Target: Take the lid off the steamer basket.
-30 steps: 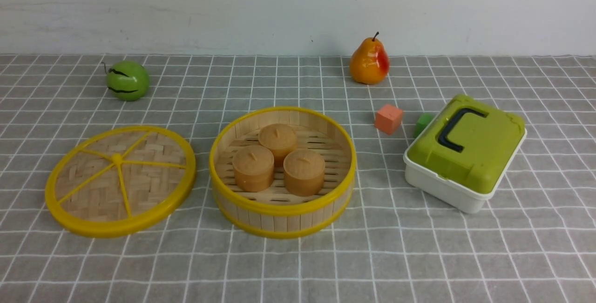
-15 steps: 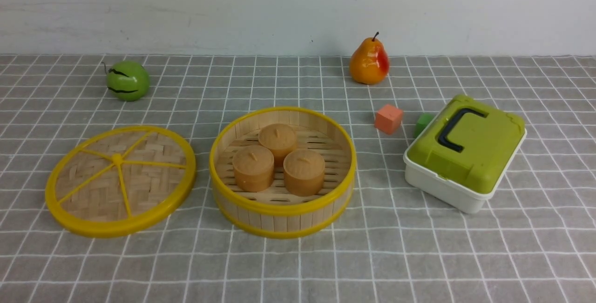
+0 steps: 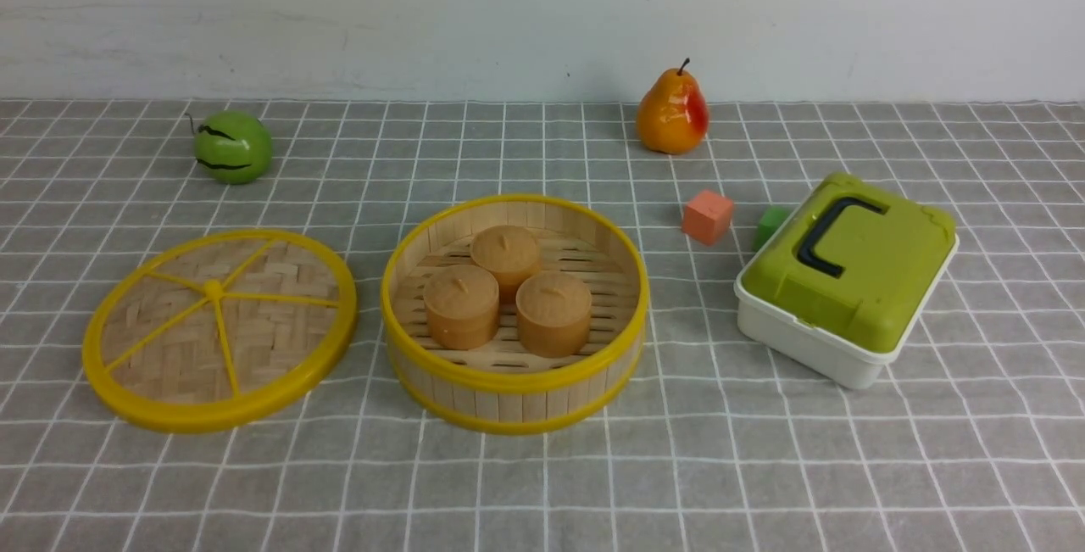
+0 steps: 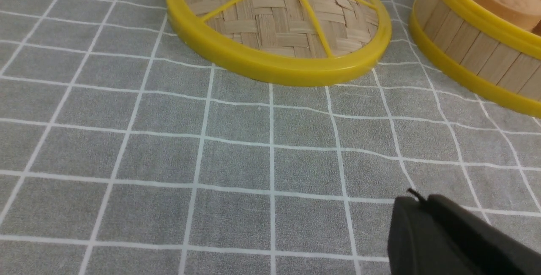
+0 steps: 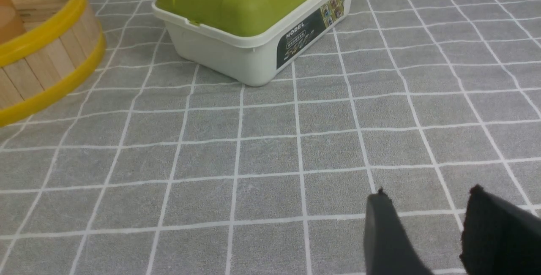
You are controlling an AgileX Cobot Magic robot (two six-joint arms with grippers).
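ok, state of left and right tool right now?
Left tool: closed, holding nothing.
Right tool: open, a gap between its fingertips, nothing held.

Three views over one tabletop (image 3: pixel 542 484)
Front looks down toward twelve o'clock from six; wrist views sit closer and lower, each sharing part of the basket (image 3: pixel 517 404) with it.

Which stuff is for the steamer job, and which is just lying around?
For the job:
- round woven lid
- steamer basket

Just lying around:
- green fruit
- orange pear
- pink block
- green block
- white box with green lid
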